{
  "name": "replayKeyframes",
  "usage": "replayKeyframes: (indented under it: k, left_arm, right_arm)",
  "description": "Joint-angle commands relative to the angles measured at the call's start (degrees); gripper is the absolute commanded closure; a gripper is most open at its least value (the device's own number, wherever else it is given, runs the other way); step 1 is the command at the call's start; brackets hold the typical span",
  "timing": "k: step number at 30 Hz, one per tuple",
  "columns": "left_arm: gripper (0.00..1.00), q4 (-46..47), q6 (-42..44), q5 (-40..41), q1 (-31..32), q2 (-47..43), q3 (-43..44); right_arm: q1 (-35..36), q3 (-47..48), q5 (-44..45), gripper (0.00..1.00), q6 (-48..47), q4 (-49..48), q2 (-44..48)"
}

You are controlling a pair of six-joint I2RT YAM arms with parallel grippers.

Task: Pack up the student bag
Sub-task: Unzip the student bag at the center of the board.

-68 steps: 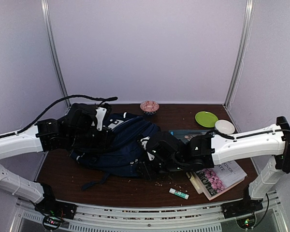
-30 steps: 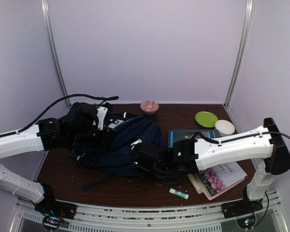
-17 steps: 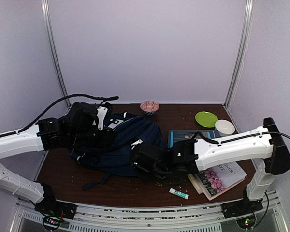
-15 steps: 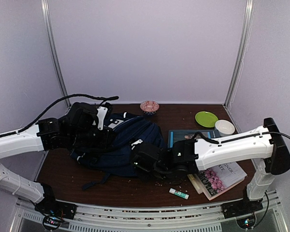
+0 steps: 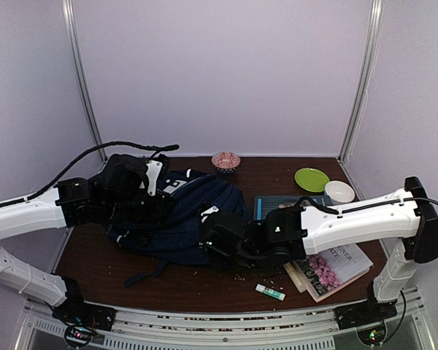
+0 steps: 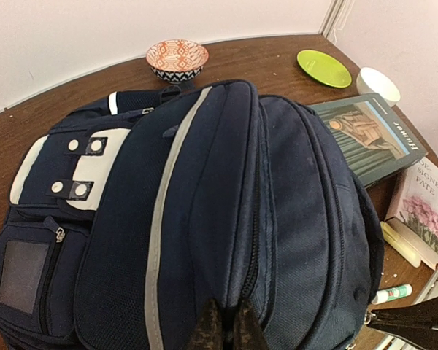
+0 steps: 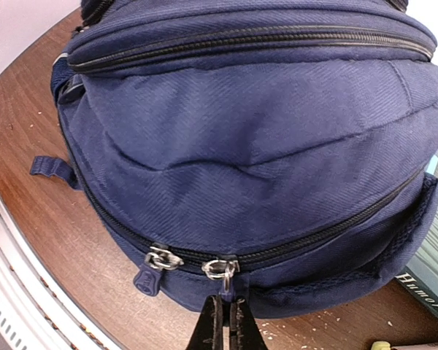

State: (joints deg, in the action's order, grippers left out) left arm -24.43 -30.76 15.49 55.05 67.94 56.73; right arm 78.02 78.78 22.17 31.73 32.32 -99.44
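Both grippers pinch the student bag [image 5: 179,219], which we see lying on the worktop [image 5: 175,288], left of centre. The left gripper [image 6: 223,332] is closed on a fold of its navy fabric, the right gripper [image 7: 224,321] closed on a zipper pull [image 7: 221,271].

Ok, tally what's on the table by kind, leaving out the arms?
Student bag: 1
Bowls: 2 (patterned bowl, white bowl)
Green plate: 1
Books: 2 (teal book, flowered book)
Glue stick: 1
Yellow item: 1
Total: 8
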Motion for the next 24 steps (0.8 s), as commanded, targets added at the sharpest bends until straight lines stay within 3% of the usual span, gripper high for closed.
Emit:
replayKeyframes:
  k: [1, 24]
  left_arm:
    - [1.00, 7.17, 0.09, 0.76, -0.38, -1.72, 1.19]
    - [1.00, 4.85, 1.46, 0.80, -0.38, -7.42, -5.20]
  right_arm:
    - [-1.29, -1.55, 4.63, 1.00, 0.05, 1.95, 2.53]
    - [-11.60, -11.10, 3.15, 1.00, -0.30, -2.43, 9.06]
